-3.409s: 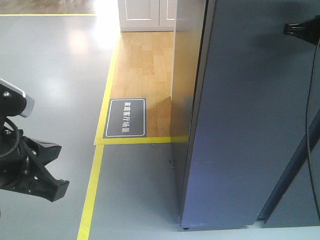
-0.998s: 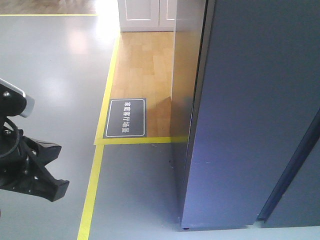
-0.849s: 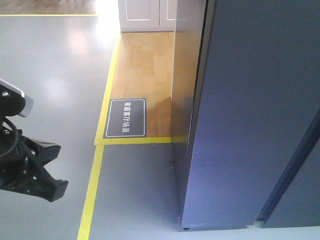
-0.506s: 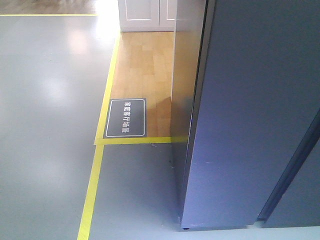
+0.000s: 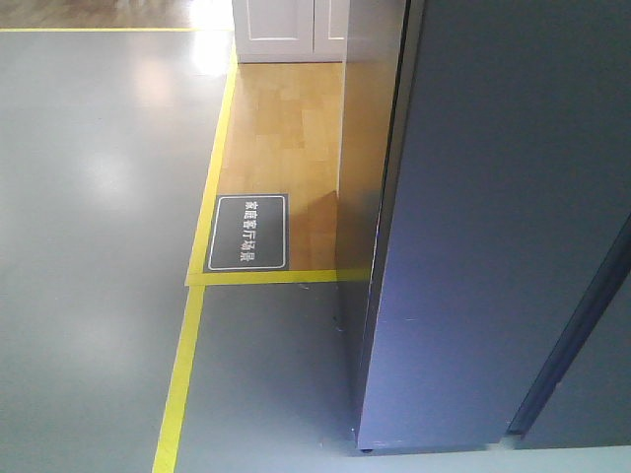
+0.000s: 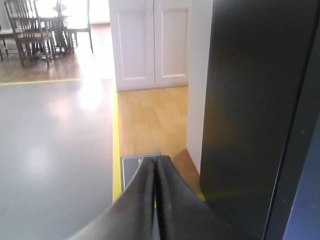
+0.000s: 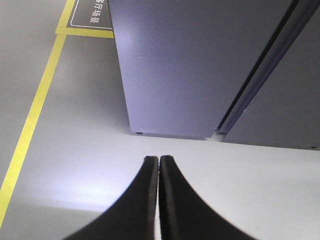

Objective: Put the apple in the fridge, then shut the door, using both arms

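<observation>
The fridge's door (image 5: pixel 483 227) is a flat dark grey panel filling the right of the front view, and it stands shut against the fridge's side (image 5: pixel 363 148). The door also shows in the right wrist view (image 7: pixel 185 65), and the dark fridge body shows in the left wrist view (image 6: pixel 250 100). My left gripper (image 6: pixel 156 159) is shut and empty, out in front of the fridge's left side. My right gripper (image 7: pixel 158 159) is shut and empty, above pale floor in front of the door's bottom edge. Neither gripper shows in the front view. The apple is hidden.
Yellow floor tape (image 5: pixel 182 374) borders a wooden floor (image 5: pixel 281 128) with a dark floor sign (image 5: pixel 246 232). White cupboard doors (image 5: pixel 286 25) stand at the back. Another dark grey panel (image 5: pixel 592 404) stands right of the door. Chairs (image 6: pixel 30 30) stand far left.
My left gripper, earlier at the front view's lower left, has left that view. The right arm's tip, earlier at the door's top right, is also gone. The door has not moved.
</observation>
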Motion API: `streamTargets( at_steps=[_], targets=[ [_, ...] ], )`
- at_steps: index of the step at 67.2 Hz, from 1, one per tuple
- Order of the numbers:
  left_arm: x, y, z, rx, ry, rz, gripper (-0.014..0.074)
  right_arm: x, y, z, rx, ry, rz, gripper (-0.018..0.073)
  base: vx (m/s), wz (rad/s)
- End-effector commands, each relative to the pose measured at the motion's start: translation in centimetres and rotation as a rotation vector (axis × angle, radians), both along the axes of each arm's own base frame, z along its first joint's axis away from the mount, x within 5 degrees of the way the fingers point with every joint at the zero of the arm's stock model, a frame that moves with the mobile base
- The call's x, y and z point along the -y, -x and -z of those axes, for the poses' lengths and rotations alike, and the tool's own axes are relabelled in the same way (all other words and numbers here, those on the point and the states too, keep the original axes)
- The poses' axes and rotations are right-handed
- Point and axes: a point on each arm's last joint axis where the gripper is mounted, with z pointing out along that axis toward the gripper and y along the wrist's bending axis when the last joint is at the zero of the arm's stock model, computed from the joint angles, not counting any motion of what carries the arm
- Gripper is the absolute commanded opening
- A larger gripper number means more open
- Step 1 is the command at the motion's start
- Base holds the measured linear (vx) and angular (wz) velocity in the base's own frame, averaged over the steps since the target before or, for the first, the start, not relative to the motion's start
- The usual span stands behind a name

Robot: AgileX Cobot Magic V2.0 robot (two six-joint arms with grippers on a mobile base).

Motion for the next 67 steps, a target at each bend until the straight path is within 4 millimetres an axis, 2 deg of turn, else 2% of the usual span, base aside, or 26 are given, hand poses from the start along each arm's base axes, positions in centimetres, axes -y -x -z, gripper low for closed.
streamTargets(
  at_steps=[1,19,30,34,46,67],
  targets=[
    [0.1,0.5,-0.4,0.128,0.010,0.027,-0.0006,0.0,-0.4,-1.1,0.077,0.004,-0.001,-0.0003,0.00,0.00],
    [0.5,0.8,3.9,0.259,0.028,0.041,-0.0006,0.0,-0.4,-1.1,0.077,0.004,-0.001,-0.0003,0.00,0.00],
    [0.1,0.9,6.1,0.334,0.138,-0.019,-0.0006,0.0,-0.4,-1.1,0.077,0.004,-0.001,-0.0003,0.00,0.00],
    [-0.1,0.9,6.3,0.302,0.163,-0.051,-0.0006,0.0,-0.4,-1.1,0.077,0.004,-0.001,-0.0003,0.00,0.00],
    [-0.2,0.8,6.6,0.287,0.063,-0.074,-0.0006,0.0,-0.4,-1.1,0.077,0.004,-0.001,-0.0003,0.00,0.00],
    [-0.2,0.8,6.7,0.275,0.055,-0.074,-0.0006,0.0,-0.4,-1.1,0.077,0.004,-0.001,-0.0003,0.00,0.00]
  ],
)
